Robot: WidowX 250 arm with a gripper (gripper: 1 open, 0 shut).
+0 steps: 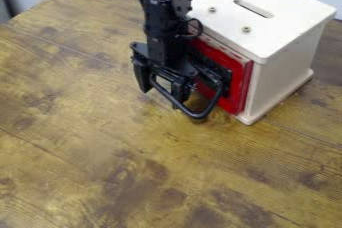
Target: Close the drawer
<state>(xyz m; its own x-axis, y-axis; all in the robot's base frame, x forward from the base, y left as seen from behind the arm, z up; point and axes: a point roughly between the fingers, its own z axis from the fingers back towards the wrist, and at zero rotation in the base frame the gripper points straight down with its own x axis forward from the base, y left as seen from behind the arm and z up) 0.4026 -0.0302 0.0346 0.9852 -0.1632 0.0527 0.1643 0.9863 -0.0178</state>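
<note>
End effector dark against black handle, grip unclear, red drawer partly hidden

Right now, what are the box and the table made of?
The box looks like wood painted smooth cream-white, going by its flat panels and soft sheen, though plastic is possible. The table seems to be brown wood, or a wood print, since grain streaks and dark blotches show.

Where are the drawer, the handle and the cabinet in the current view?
Drawer [237,94]: camera view, on the red front's edge beside the cabinet.
Handle [198,115]: camera view, on the lower bend of the black loop.
Cabinet [282,72]: camera view, on the pale side wall.
</note>
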